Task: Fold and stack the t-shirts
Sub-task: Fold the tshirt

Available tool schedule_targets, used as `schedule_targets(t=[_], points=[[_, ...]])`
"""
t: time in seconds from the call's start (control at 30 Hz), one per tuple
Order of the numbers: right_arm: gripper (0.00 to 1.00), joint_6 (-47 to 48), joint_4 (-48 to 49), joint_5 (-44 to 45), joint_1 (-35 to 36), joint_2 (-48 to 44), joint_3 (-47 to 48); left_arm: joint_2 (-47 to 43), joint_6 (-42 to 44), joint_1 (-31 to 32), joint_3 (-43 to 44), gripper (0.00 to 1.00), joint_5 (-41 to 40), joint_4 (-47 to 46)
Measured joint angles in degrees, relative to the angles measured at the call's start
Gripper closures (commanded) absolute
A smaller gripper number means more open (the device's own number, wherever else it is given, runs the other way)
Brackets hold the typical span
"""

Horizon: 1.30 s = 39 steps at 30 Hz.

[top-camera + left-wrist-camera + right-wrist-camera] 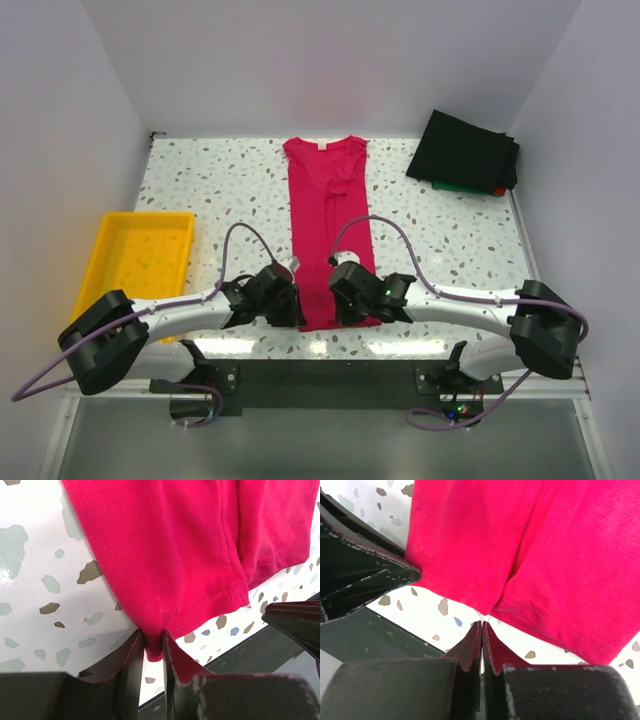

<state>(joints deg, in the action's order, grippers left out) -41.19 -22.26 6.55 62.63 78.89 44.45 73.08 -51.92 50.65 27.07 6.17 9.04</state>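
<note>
The pink shirt (325,230) lies in the middle of the table (200,180). It is folded to a long narrow strip, with the collar at the far edge and the hem at the near edge. A stack (465,150) of dark shirts lies at the far right, well apart.

The left gripper (153,639) has its jaws pressed on the near left corner of the hem, with cloth bunched between them. The right gripper (482,625) has its jaws fully together just at the middle of the near hem; whether any cloth is caught there, I cannot tell.

The shirt looks light, soft and without stiffness, so it will probably hang and slide when lifted. I think the two hem corners are the good places to hold, gripping through all layers.
</note>
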Motion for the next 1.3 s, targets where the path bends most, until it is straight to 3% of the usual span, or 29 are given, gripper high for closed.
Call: schedule_targets(t=[0.07, 0.1, 0.23, 0.37, 0.57, 0.73, 1.03, 1.13, 1.3], points=[[0.97, -0.04, -0.17, 0.09, 0.0, -0.61, 0.0, -0.02, -0.02, 0.0, -0.09, 0.74, 0.0, -0.07], [0.88, -0.09, -0.22, 0.22, 0.0, -0.79, 0.0, -0.02, -0.02, 0.0, -0.09, 0.74, 0.0, -0.11], [0.73, -0.33, -0.52, 0.55, 0.0, -0.66, 0.02, -0.24, -0.02, 0.0, -0.37, 0.74, 0.02, -0.44], [0.67, -0.17, -0.46, 1.05, 0.0, 1.36, 0.85, -0.44, -0.02, 0.0, -0.59, 0.74, 0.02, -0.63], [0.66, -0.13, -0.26, 1.25, 0.0, 4.26, 1.86, -0.87, -0.09, 0.02, -1.05, 0.74, 0.07, -0.9], [0.67, -0.15, 0.39, 1.25, 0.17, 5.44, 2.56, -1.14, -0.2, 0.02, -1.38, 0.74, 0.07, -1.22], [0.86, -0.26, 0.68, 1.22, 0.48, 5.77, 2.56, -1.31, -0.24, 0.04, -1.62, 0.74, 0.07, -1.51], [0.98, -0.28, 0.7, 1.22, 0.55, 5.77, 2.56, -1.33, -0.52, 0.04, -1.68, 0.74, 0.07, -1.6], [1.0, -0.44, 0.5, 1.25, 0.74, 4.98, 1.79, -1.33, -0.61, 0.04, -1.7, 0.74, 0.07, -1.6]])
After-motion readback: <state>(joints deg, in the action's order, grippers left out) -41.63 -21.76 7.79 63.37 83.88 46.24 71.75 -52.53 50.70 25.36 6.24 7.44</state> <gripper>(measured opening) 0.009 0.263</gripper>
